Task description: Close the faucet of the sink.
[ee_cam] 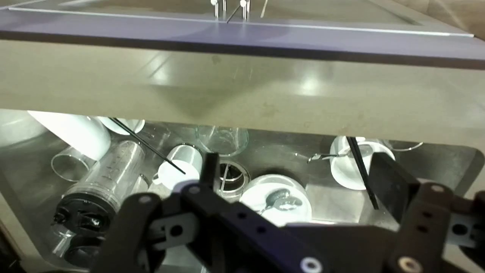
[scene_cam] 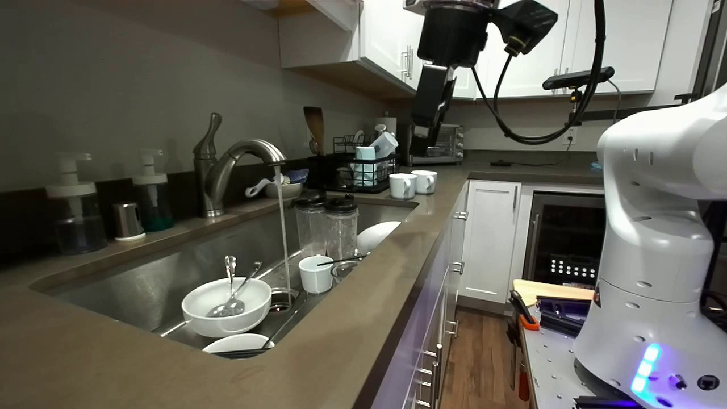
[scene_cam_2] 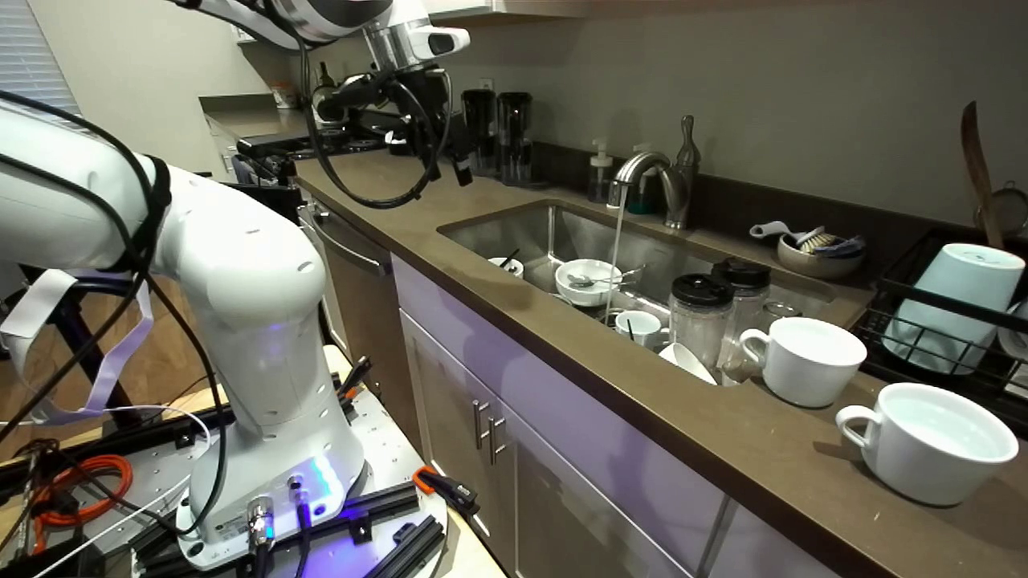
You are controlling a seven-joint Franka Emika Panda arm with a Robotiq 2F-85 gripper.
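faucet [scene_cam: 224, 170] runs at the back edge of the counter [scene_cam: 346, 324]; the gripper [ee_cam: 297, 170] hangs well away, jaws apart. i'd bring them together first, skirt the spout [scene_cam: 258, 149], then nudge the upright lever [scene_cam: 209, 136] steadily.

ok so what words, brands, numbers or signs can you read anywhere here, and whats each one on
No word, brand, number or sign is readable in any view.
White robot base: what may be small print in an exterior view, too small to read.
Clear black-lidded jar: faint marks in the wrist view, too blurred to read.
Gooseneck faucet: no lettering visible.
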